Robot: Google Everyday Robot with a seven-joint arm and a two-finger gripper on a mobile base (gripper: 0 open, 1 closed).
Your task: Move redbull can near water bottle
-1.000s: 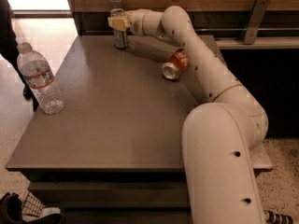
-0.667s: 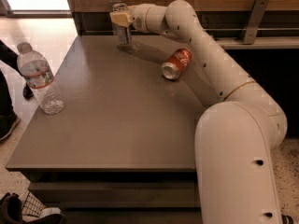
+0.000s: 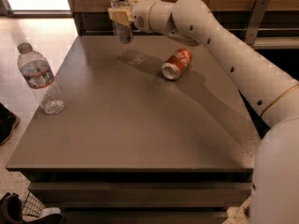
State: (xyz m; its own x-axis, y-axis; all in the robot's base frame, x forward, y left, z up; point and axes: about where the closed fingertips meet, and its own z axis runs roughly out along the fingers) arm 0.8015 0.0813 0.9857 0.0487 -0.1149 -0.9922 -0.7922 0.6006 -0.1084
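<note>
Grey-brown table [image 3: 140,134]: fills most of the view, with a dark wall and a rail along its far edge and pale floor to the left.
Arm [image 3: 224,45]: white and jointed, it comes in from the lower right and reaches across the far right of the table toward the far edge.
Bottle [image 3: 41,80]: clear plastic with a grey cap and a red-and-white band. It stands upright at the table's left edge, well apart from both cans.
Coke can [image 3: 176,64]: red, lying on its side on the far half of the table under the forearm, open end toward the camera.
Redbull can [image 3: 123,29]: slim and silver-grey, roughly upright, held in the air over the far edge of the table. Its shadow falls on the top just below and to the right.
Gripper [image 3: 120,14]: at the far edge, left of the Coke can, tan fingers clamped around the redbull can's upper part.
</note>
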